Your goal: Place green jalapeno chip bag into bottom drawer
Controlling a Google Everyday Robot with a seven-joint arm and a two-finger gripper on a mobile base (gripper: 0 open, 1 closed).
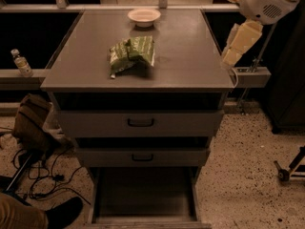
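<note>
The green jalapeno chip bag (132,52) lies crumpled on the grey cabinet top (186,56), a little left of the middle. The bottom drawer (143,197) is pulled out at floor level, and its dark floor shows nothing in it. My gripper (237,46) hangs from the white arm (267,1) at the upper right. It sits just over the cabinet top's right edge, well to the right of the bag and apart from it.
A white bowl (144,16) stands at the back of the cabinet top. The two upper drawers with black handles (140,122) stick out slightly. A bottle (21,62), a brown bag (31,120), cables (43,175) and a person's shoe (62,213) are at the left. A wheeled stand (288,168) is at the right.
</note>
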